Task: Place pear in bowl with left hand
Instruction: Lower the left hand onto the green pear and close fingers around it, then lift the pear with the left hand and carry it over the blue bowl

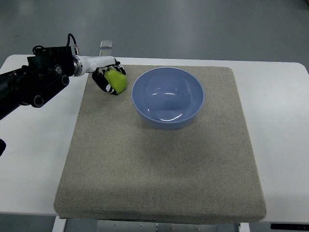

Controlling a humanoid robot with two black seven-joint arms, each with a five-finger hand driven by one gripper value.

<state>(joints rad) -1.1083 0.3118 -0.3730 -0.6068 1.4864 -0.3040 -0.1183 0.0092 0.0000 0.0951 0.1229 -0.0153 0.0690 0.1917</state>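
One hand is at work. The left hand's (109, 79) dark fingers (103, 82) are curled around the pear (116, 80), gripping it from the side away from the bowl (167, 97), so the yellow-green fruit shows on the bowl-facing side of the grasp. Whether the pear is lifted or resting on the mat (159, 159) cannot be told from this steep view; it sits over the mat's corner, just beside the bowl's rim and outside it.

From the hand, a white wrist link runs away from the bowl to a black arm (36, 79) that comes in from the picture's left edge, above the white tabletop (34, 159). A small clear bracket (106, 44) shows beyond the hand, just past the tabletop's far edge.

The bowl is blue, upright and empty, set on the mat's far half with bare mat on its near side. The right arm is out of sight.

As for progress, I judge the grasp as done: the pear is held. What is left is to carry it the short way across the rim, bring it over the bowl's hollow, and let go. Nothing lies between pear and bowl to get in the way.
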